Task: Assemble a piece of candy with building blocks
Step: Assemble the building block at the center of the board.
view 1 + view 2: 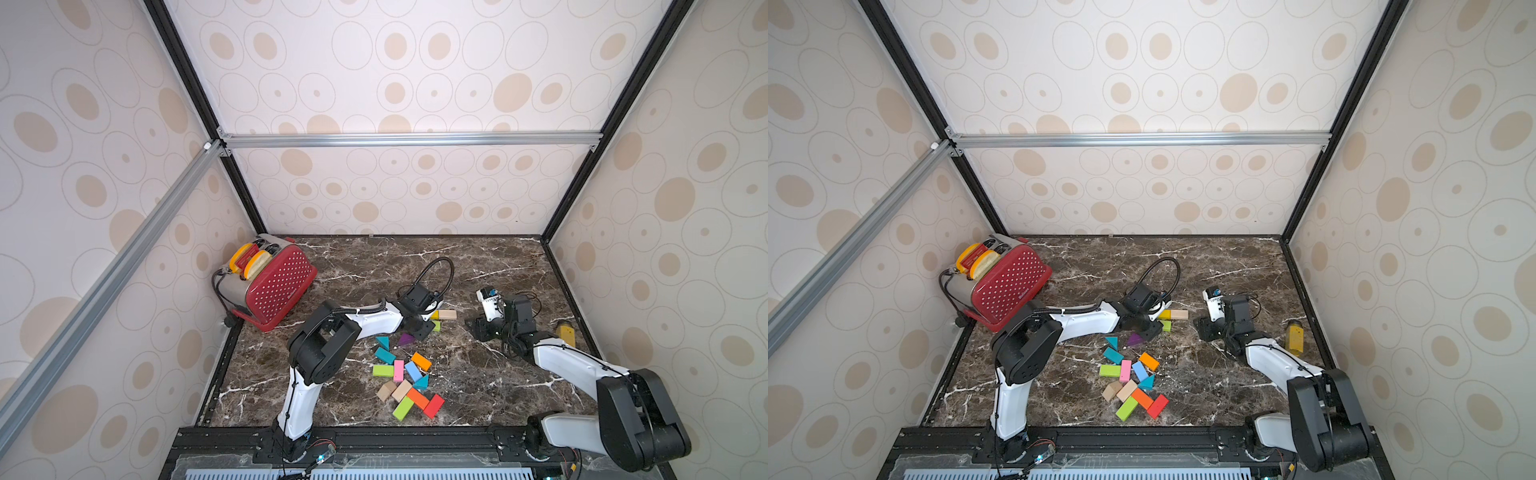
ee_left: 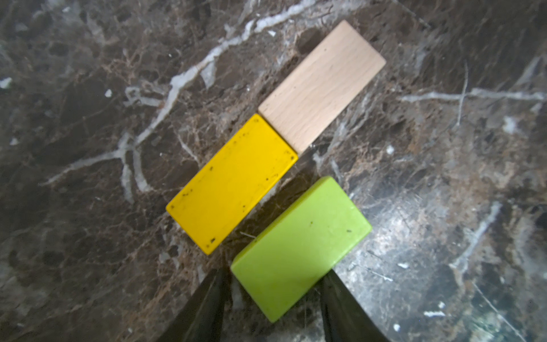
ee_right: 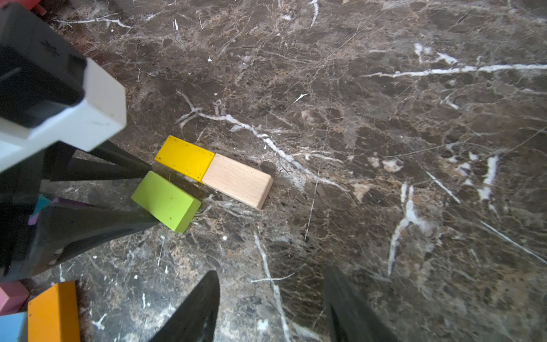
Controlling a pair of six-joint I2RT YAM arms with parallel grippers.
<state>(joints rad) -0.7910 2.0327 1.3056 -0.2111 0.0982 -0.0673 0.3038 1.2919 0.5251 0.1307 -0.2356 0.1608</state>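
Observation:
A yellow block [image 2: 233,183] and a tan block [image 2: 321,86] lie end to end in a line on the marble table, also seen in a top view as yellow [image 1: 434,314] and tan [image 1: 447,314]. A lime-green block [image 2: 299,248] lies flat beside the yellow one, a narrow strip of table apart. My left gripper [image 2: 272,272] is open and straddles the green block's near end; one finger touches it, the other shows a small gap. My right gripper [image 3: 272,272] hangs open over bare marble to the right, with nothing between its fingers. The right wrist view shows the green block [image 3: 165,201] between the left fingers.
Several loose coloured blocks [image 1: 405,374] lie in a heap nearer the front, with a purple wedge [image 1: 407,340] just behind them. A red toaster [image 1: 270,282] stands at the back left. A small yellow bottle [image 1: 566,334] stands by the right wall.

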